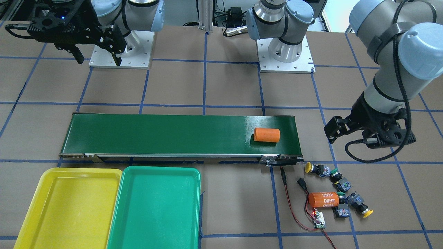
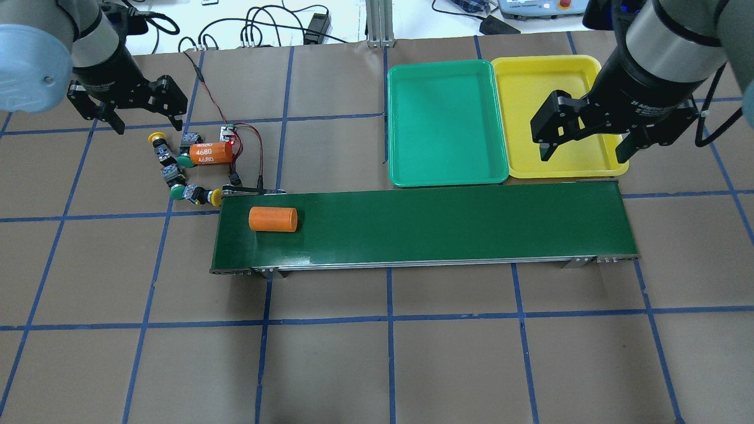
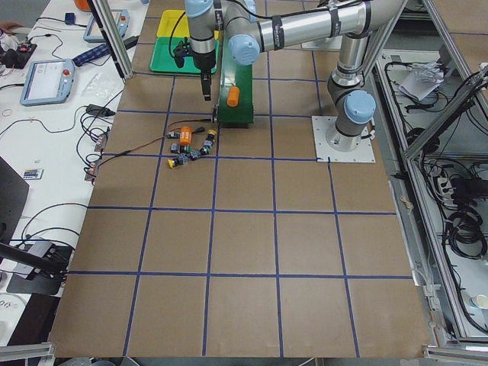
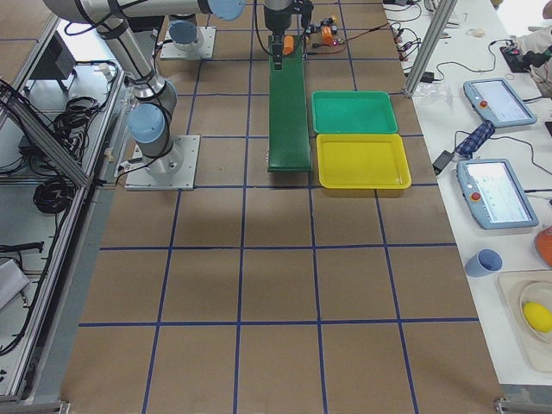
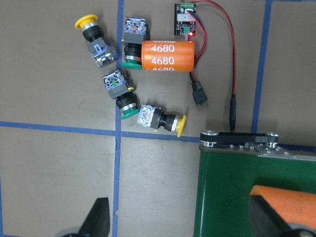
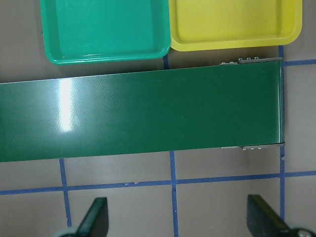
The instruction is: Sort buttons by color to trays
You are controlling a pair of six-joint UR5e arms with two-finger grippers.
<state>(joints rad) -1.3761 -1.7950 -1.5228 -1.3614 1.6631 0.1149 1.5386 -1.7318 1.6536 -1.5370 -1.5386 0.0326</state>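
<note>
Notably, orange cylinder (image 5: 167, 56) (marked 4680) abuts a green button (image 5: 132, 48).

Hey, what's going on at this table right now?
Sorting hasn't started: the yellow tray and green tray hold nothing. All four push-buttons lie clustered on the table by a labelled orange cylinder, off the end of the conveyor belt. The left gripper hovers open near them; the right gripper hangs open near the trays.

Orange cylinder (image 2: 273, 219) lying on the green belt (image 2: 442, 227); second cylinder (image 2: 211, 153), marked 4680, on the table (image 2: 412, 353) beside a circuit board (image 2: 228, 133).
</note>
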